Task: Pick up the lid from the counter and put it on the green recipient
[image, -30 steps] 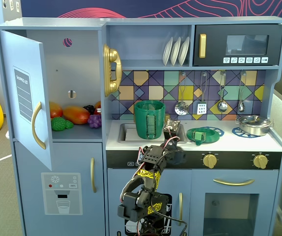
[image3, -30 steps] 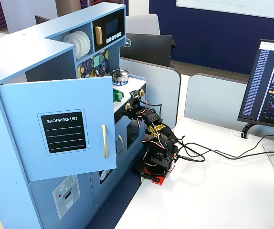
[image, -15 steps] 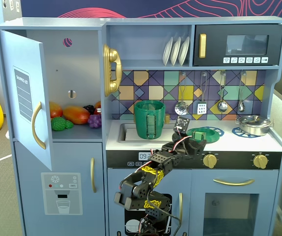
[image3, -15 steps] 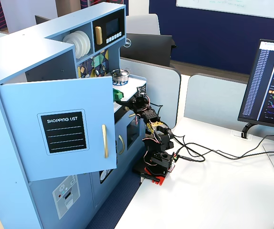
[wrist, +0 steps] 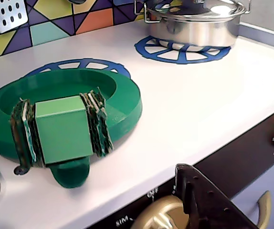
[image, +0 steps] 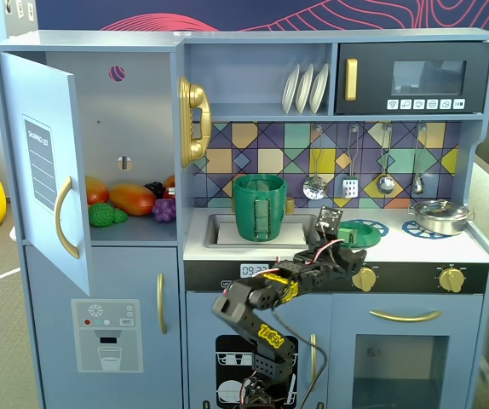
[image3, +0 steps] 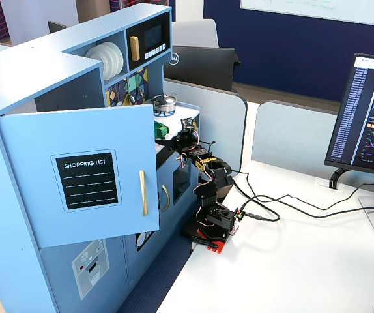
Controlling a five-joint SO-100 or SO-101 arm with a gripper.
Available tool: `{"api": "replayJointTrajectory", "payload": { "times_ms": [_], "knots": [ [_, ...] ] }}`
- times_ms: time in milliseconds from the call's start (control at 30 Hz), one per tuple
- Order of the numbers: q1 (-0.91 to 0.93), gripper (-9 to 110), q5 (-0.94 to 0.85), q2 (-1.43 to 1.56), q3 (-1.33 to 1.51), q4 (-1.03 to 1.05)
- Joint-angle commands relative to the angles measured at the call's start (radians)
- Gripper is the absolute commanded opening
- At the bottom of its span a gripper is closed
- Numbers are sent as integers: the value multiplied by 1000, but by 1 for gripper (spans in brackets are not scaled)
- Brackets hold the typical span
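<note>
– On the white surface (wrist: 199, 109) right of the sink: lid (wrist: 122, 100) lying flat, partly over a blue burner ring (wrist: 79, 64), square knob (wrist: 63, 129) up.
– Handling?
– Judged light, stiff, smooth plastic; likely slippery at the low sloped rim. Best taken by the knob, across its two flat sides. No fragility expected.
– Fingers?
– Gripper (image: 336, 228) close over the lid's near side in a fixed view. Dark ribbed strips flank the knob in the wrist view; could be finger pads or part of the lid. Grasping or released: cannot tell.
– Destination?
– Green recipient (image: 259, 207) upright in the sink, mouth open, strap handle facing the camera; well apart from the lid, to its left in that fixed view. Would call for a lift clear of the tall rim and a level set-down.
– Counts?
– Lid: one. Green recipient: one. Silver pot (wrist: 194, 24): one, lidded, on the second burner ring (wrist: 184, 51). Burner rings: two. Arm: one.
– Risks?
– Possible slip off the knob if gripped off-centre; possible knock against the recipient's rim.
</note>
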Motion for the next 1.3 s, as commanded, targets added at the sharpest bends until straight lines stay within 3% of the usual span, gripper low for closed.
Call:
{"api": "replayJointTrajectory", "payload": {
  "times_ms": [0,600,700,800,1100,1267],
  "knots": [
    [-31,53,-11,-89,-161,-46],
    [-64,48,-6,-405,-459,-67],
    [-78,35,-17,-411,-454,-67],
    [-103,1,-54,-403,-425,-84],
    [-109,0,-52,-362,-377,-144],
    [-106,0,-44,-330,-483,-72]
  ]
}}
